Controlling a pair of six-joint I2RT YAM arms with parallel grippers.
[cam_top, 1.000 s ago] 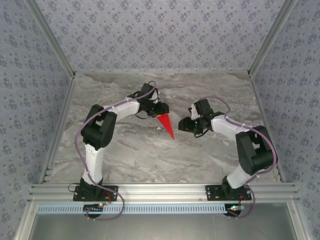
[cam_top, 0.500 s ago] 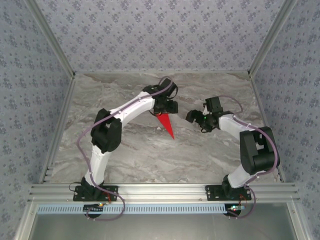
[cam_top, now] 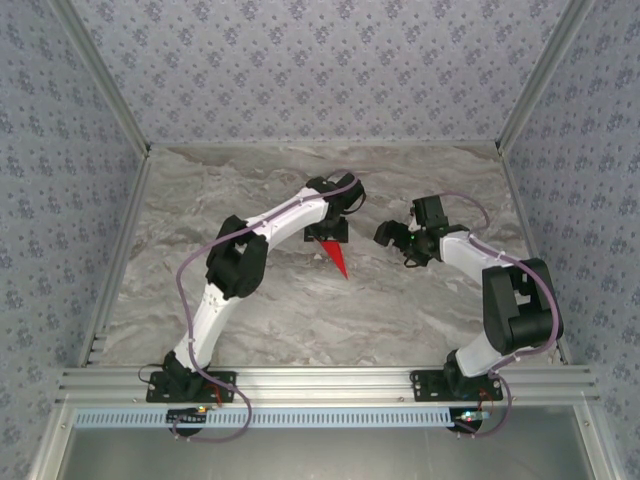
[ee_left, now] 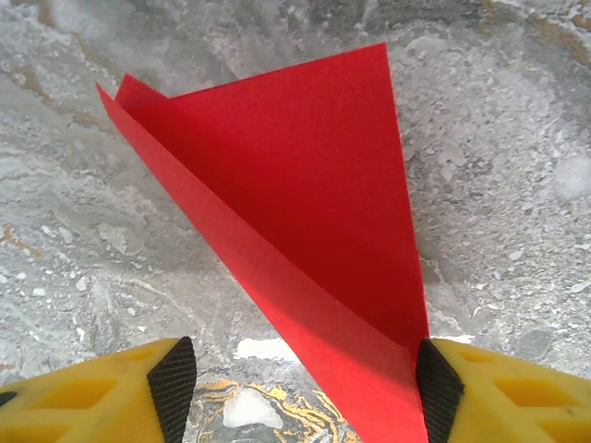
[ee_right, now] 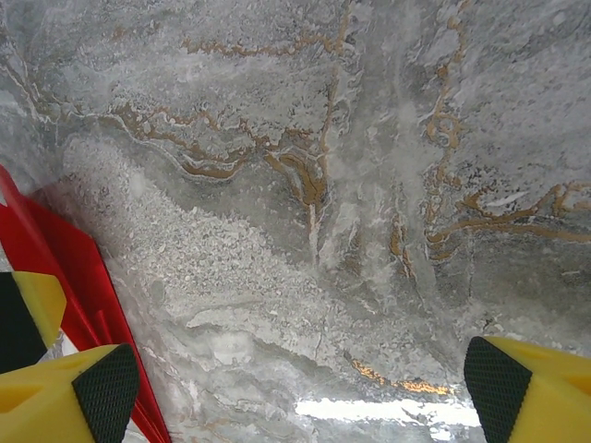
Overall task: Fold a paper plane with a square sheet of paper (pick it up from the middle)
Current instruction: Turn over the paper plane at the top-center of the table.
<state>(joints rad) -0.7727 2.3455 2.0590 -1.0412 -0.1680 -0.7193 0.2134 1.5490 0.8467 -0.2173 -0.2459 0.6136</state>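
Red paper, already creased into a slim, sharp-pointed paper plane [cam_top: 338, 258], is lying flat on the marble counter [cam_top: 230, 190]. I am judging the folding to be nearly all done: the square outline is gone, and in my left wrist view a folded layer is showing along one long edge of the plane [ee_left: 295, 212]. My left tool [cam_top: 330, 232] is hovering over the plane's wide end with its jaws standing apart. One pad [ee_left: 436, 392] is sitting right at the paper's edge and the other pad [ee_left: 174, 383] is sitting clear of the plane with bare counter between, so I am gripping nothing. My right tool [cam_top: 385, 233] is waiting beside the plane, on the side away from my left arm, with its jaws spread wide over bare marble. The plane's red edge [ee_right: 92, 305] is coming in next to one of its fingers. What is remaining, as I am reading it, is little, perhaps sharpening the last crease or opening the wings. Whether the folds are even I cannot tell.
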